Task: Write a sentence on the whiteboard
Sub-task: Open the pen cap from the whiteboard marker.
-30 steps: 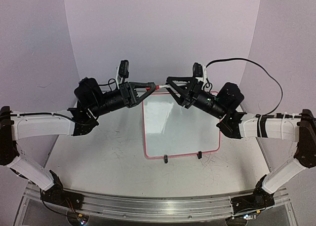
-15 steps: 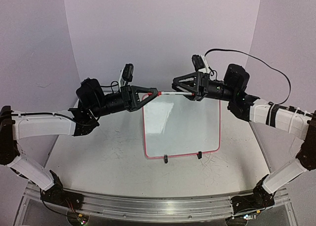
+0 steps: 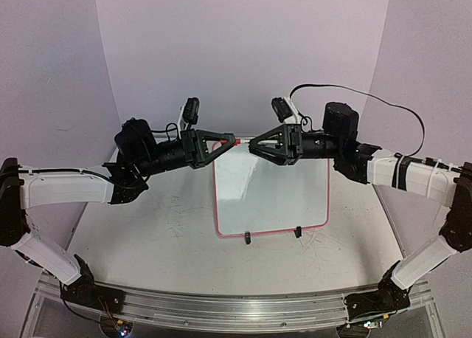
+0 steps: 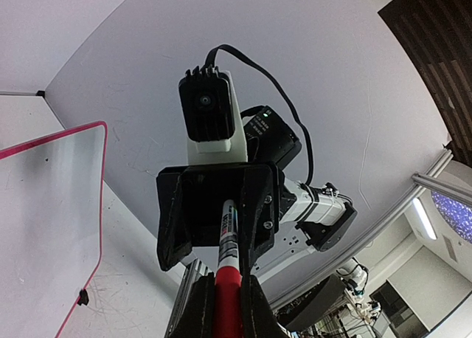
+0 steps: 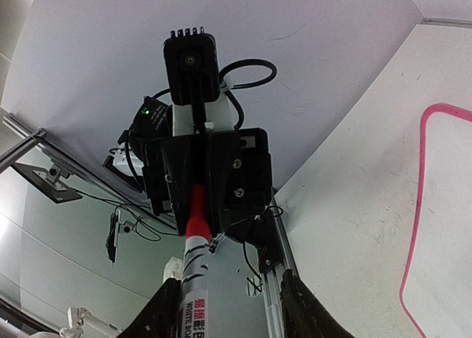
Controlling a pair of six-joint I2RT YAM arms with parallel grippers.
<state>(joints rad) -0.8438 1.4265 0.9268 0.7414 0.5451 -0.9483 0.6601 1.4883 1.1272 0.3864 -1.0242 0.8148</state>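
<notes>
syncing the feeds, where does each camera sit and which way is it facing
top external: above and behind the arms, looking down on the whiteboard; both arms show.
left wrist: on the left arm, facing the right gripper; own fingers show.
right wrist: on the right arm, facing the left gripper; own fingers show.
shared: the marker.

Pink-rimmed white whiteboard [image 3: 273,198] sits centrally, 2 black feet [image 3: 248,239] at near edge.

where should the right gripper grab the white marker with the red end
Grip the labelled barrel of the white marker, end-on from the robot's right: it lies level in the air, red end pinched in the left gripper, so only the barrel is free.
</notes>
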